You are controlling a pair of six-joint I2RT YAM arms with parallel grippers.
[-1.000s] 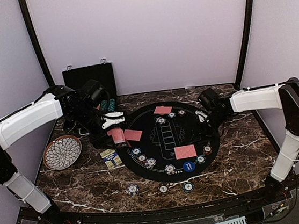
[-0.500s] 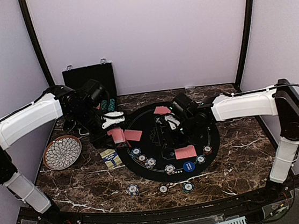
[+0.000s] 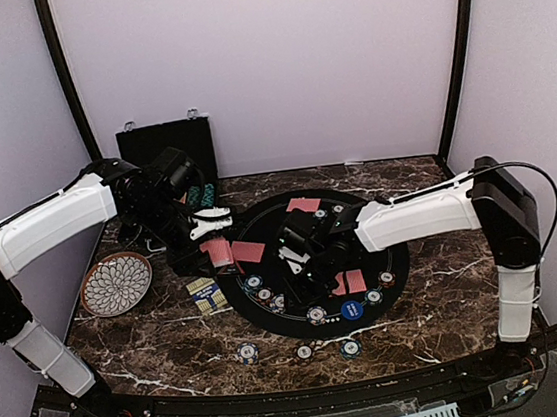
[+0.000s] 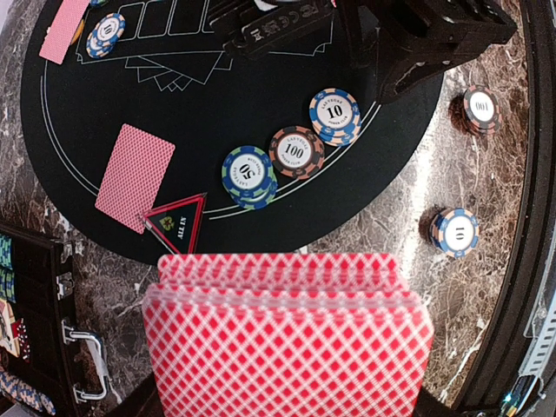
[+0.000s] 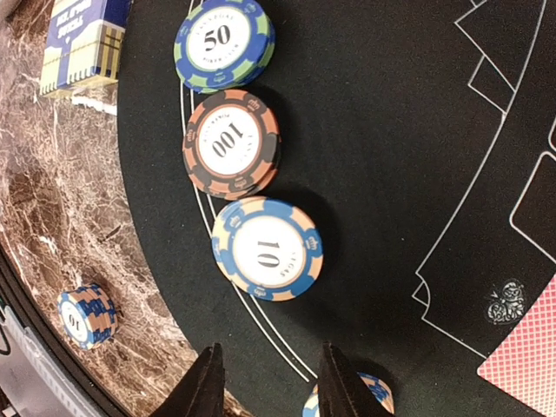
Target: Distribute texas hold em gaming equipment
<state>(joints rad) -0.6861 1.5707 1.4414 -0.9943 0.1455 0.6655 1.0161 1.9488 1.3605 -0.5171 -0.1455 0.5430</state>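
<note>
My left gripper is shut on a deck of red-backed cards and holds it over the mat's left edge; the deck hides the fingers. Below it a single card lies face down on the round black mat. Three chips sit in a row there, marked 50, 100 and 10. My right gripper hovers open just past the 10 chip, with nothing between its fingers. One finger partly hides another blue chip.
A petal-pattern plate lies at the left and a black case stands at the back. A blue card box sits beside the mat. Three chips rest on the marble in front. More cards and a blue button disc lie on the mat.
My right arm has swept left across the mat from its right edge to the row of chips, its jaws narrowing somewhat. The left arm and deck have stayed put.
</note>
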